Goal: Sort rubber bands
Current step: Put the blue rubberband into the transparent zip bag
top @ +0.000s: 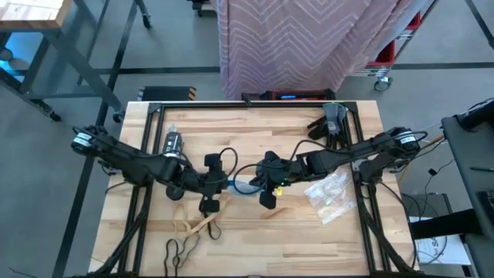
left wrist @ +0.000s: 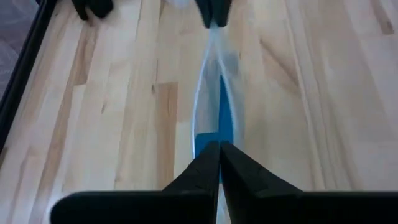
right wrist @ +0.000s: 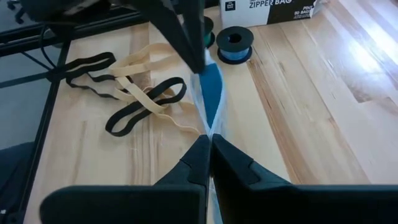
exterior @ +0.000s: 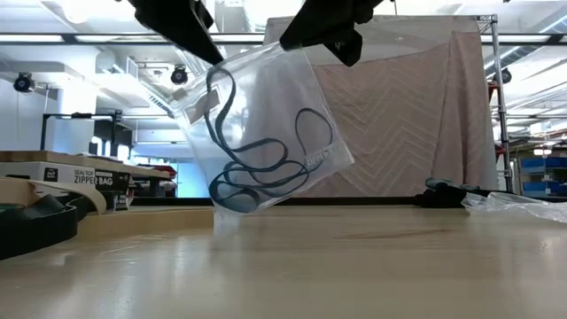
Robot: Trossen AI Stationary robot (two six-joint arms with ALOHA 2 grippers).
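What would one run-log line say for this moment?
left gripper: shut on clear bag | right gripper: shut on clear bag | bag: lifted, blue rubber bands inside | tan and black bands: on table

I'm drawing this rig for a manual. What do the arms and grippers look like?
Both arms are black, jointed links with black cables looped alongside. The left gripper and right gripper each end in two slim black fingers tapering to points. A small yellow mark shows near the right wrist.
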